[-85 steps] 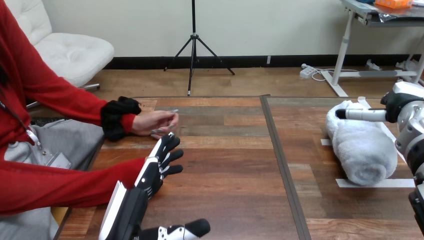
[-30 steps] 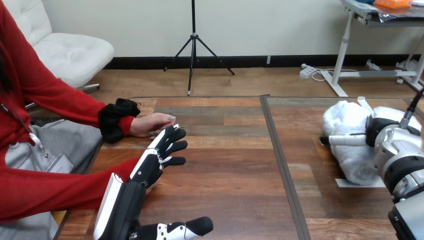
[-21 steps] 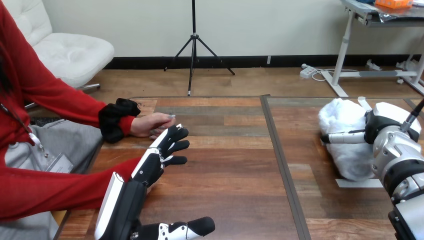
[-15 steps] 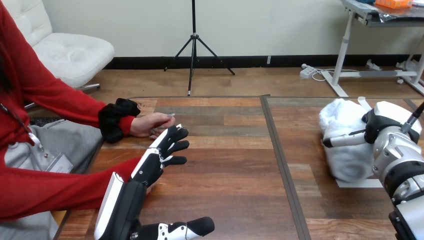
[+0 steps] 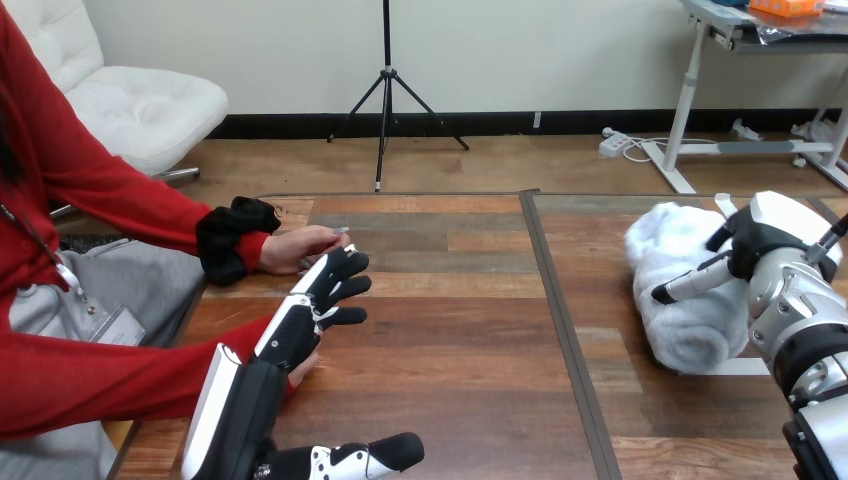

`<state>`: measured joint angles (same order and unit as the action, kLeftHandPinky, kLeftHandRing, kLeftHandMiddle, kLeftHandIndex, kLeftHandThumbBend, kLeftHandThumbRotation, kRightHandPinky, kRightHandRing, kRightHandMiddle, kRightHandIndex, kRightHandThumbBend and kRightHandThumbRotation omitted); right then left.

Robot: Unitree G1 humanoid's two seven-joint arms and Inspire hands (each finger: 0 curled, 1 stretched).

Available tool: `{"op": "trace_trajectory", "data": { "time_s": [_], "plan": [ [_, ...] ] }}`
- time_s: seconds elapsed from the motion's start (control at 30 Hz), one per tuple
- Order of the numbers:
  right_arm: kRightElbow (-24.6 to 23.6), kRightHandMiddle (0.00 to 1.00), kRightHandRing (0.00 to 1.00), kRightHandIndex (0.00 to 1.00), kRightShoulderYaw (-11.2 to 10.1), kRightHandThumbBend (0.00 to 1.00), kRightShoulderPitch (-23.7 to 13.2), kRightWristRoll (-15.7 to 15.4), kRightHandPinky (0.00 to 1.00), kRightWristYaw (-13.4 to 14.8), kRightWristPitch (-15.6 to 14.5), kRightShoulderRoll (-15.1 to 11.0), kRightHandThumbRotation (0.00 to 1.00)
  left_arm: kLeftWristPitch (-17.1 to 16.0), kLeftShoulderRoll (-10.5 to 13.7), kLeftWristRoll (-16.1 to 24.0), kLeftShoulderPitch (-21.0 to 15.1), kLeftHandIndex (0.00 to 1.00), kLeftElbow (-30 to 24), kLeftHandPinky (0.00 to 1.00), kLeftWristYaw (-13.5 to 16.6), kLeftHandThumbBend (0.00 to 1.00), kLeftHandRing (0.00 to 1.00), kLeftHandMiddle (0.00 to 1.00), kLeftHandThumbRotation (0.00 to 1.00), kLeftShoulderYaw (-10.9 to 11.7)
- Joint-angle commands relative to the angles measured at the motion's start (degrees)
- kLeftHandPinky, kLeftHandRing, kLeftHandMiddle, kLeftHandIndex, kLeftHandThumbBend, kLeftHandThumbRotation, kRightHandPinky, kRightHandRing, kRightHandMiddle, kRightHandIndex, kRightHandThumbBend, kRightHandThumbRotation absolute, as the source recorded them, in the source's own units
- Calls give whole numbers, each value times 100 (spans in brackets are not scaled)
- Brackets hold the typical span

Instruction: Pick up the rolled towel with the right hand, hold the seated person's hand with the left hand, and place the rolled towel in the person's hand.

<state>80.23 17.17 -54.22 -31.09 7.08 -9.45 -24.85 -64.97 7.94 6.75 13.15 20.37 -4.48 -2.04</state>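
Shifted leftward, the rolled towel (image 5: 678,318) sits against right robot hand (image 5: 765,238).

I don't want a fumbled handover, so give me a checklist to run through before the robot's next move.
1. Contact of right hand with towel: ok, it sits against the towel's right side.
2. Firm grip on towel: cannot tell.
3. Lift of towel off the table: not ok.
4. Hold by left hand on the person's hand: not ok, its fingers are straight and lie beside it.
5. Position of person's hand, out over the table: ok.
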Motion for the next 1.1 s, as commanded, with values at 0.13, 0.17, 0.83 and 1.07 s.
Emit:
{"op": "trace_trajectory", "data": {
  "time_s": [0.13, 0.17, 0.83, 1.07],
  "plan": [
    [-156, 46, 35, 67, -308, 89, 129, 335, 27, 39, 239, 120, 0, -156, 5, -121, -211, 91, -111, 75, 31, 100, 84, 88, 46, 20],
    [-161, 45, 33, 67, -348, 89, 133, 384, 25, 41, 254, 123, 0, -159, 1, -119, -211, 90, -113, 75, 35, 100, 84, 88, 46, 25],
    [-273, 46, 36, 49, -835, 87, 298, 923, 29, 123, 763, 140, 0, -270, -37, 106, -292, 89, -42, 73, 178, 100, 82, 87, 47, 264],
    [-339, 51, 42, 45, -1013, 85, 358, 1120, 32, 105, 984, 151, 0, -370, -59, 337, -353, 89, 41, 72, 338, 100, 81, 86, 49, 386]
  ]
}}
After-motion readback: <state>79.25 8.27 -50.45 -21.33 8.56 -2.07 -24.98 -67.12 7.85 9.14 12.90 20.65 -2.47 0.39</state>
